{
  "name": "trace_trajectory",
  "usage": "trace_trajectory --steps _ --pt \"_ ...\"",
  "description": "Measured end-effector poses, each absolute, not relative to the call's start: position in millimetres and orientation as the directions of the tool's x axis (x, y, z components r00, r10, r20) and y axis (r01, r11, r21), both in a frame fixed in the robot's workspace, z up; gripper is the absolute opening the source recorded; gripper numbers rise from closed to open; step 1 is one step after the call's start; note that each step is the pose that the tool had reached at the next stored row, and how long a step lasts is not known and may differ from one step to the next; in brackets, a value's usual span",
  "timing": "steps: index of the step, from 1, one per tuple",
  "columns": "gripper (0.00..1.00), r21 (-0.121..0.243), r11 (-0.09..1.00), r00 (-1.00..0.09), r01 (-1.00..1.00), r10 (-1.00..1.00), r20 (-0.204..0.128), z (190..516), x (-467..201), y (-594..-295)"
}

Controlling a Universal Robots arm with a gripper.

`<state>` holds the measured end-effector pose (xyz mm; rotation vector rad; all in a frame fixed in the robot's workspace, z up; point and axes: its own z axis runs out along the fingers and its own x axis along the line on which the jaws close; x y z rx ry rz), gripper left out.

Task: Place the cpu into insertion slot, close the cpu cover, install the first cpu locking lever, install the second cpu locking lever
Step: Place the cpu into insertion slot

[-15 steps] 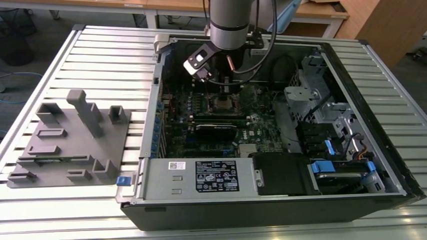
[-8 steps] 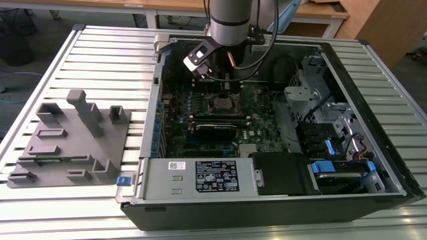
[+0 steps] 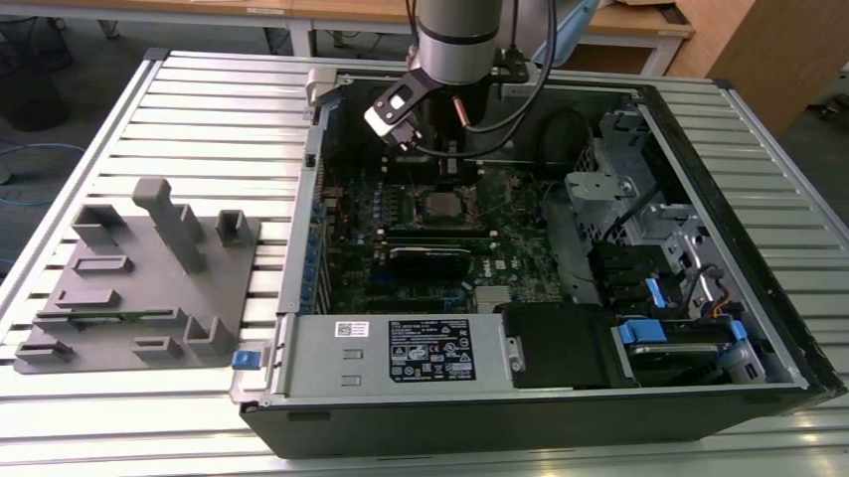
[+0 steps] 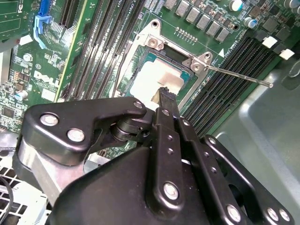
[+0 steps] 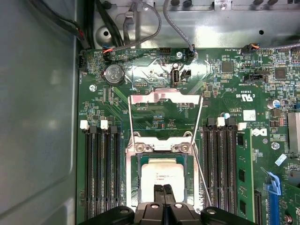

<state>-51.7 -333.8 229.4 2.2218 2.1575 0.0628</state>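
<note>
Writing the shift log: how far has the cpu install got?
Done: the cpu lies flat in the insertion slot. In hand: the pincer, fingertips together and holding nothing, sits right over the chip. Left: the cpu cover looks raised off the socket in the first wrist view, and a locking lever sticks out unlatched, so cover and levers are not yet done.

End effector (image 3: 444, 156) above the cpu (image 3: 440, 206)

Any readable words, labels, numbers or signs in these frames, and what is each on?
Nothing can be quoted reliably.
The black label on the grey metal box: print too small to read.
The white sticker beside it: unreadable.
The motherboard: white markings, too small to read.
The cpu: faint marking, unreadable.
</note>
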Motion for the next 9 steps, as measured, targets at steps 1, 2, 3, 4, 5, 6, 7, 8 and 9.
trace_trajectory --steps 1,2,3,4,5,6,7,8,9 --pt "0.11 0.06 -0.029 0.029 0.998 1.0 -0.002 229.9 -51.7 -333.9" --pt "0.11 0.06 -0.029 0.029 0.998 1.0 -0.002 230.5 -51.7 -333.9" --pt "0.11 0.06 -0.029 0.029 0.998 1.0 -0.002 231.2 -51.7 -333.8" --pt "0.11 0.06 -0.029 0.029 0.998 1.0 -0.002 232.2 -51.7 -333.8" --pt "0.11 0.06 -0.029 0.029 0.998 1.0 -0.002 233.1 -51.7 -333.8" --pt "0.11 0.06 -0.029 0.029 0.998 1.0 -0.002 233.7 -51.7 -333.8" --pt "0.11 0.06 -0.029 0.029 0.998 1.0 -0.001 233.8 -51.7 -333.8" --pt "0.11 0.06 -0.029 0.029 0.998 1.0 -0.001 233.9 -51.7 -333.8" --pt "0.11 0.06 -0.029 0.029 0.998 1.0 -0.002 233.9 -51.7 -333.8"
